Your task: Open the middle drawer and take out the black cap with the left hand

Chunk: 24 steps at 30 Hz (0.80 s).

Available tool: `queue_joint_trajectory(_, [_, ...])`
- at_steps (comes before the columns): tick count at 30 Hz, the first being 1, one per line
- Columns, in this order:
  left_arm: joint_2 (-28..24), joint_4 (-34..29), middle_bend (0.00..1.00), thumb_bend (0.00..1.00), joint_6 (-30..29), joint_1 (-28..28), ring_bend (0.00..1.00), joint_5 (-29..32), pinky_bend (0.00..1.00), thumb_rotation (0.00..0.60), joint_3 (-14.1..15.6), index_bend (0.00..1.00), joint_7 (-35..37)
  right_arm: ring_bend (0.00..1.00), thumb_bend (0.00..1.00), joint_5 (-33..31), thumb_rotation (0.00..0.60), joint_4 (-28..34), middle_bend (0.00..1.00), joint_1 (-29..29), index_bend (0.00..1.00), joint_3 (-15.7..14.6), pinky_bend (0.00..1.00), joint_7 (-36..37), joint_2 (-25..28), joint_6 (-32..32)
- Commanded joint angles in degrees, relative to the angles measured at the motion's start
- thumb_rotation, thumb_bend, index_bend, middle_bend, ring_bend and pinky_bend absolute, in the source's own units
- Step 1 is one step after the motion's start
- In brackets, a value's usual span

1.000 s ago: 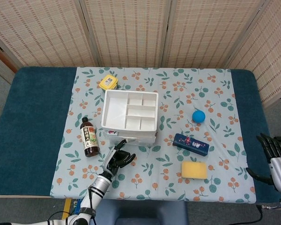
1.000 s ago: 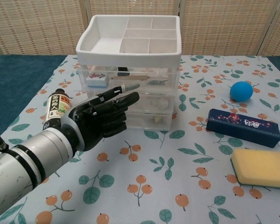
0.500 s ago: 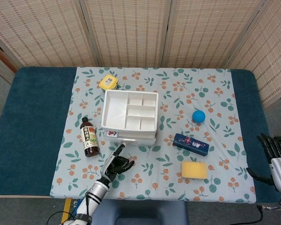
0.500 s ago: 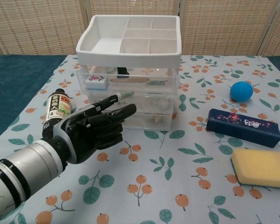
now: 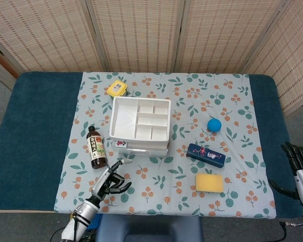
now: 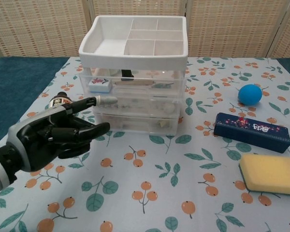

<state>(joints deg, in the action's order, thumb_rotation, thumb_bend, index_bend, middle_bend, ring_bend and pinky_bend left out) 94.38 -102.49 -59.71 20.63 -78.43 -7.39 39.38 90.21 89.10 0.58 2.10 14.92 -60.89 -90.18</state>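
Clear plastic drawers (image 6: 135, 104) sit at centre frame, and my left hand (image 6: 53, 137) has slid back to the lower left, fingers partly curled, holding nothing. I can't make out the cap through the middle drawer (image 6: 140, 105), but the top drawer is already partly pulled out. My right hand (image 5: 299, 166) idles at the right edge, loosely open.

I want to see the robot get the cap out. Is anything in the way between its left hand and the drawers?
Nothing visible blocks the left hand from the drawer unit; only bare cloth lies between them. The sauce bottle stands off to the side, near the hand. The drawers below the top one look closed, so the middle drawer front itself keeps the hand from whatever is inside.
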Motion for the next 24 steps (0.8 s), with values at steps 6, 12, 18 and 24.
queue_joint_trajectory(6, [-9.9,-2.6,0.99,0.3,-4.5,0.5,1.0,-7.1,1.0,0.6,0.4,0.27,-11.0,0.0,0.2,0.7,0.6,0.4,0.0,0.3,0.0,0.2,0.0,0.0,0.3,-0.3])
queue_joint_trajectory(12, [-13.3,-0.1,0.99,0.3,-5.7,2.4,1.0,-7.2,1.0,0.6,-2.1,0.2,-21.4,0.0,0.2,0.9,0.6,0.4,0.0,0.3,0.0,0.2,0.0,-0.1,0.4,-0.6])
queue_joint_trajectory(18, [-15.8,-1.3,0.99,0.3,-2.2,5.3,1.0,-4.8,1.0,0.6,-2.8,0.18,-27.6,0.0,0.2,0.9,0.6,0.3,0.0,0.3,0.0,0.1,0.0,-0.1,0.2,-0.3])
queue_joint_trajectory(24, [-15.4,-1.2,0.99,0.3,0.0,7.4,1.0,-2.4,1.0,0.6,-2.7,0.18,-30.7,0.0,0.2,0.6,0.6,0.1,0.0,0.1,0.0,0.1,0.0,0.2,0.2,-0.5])
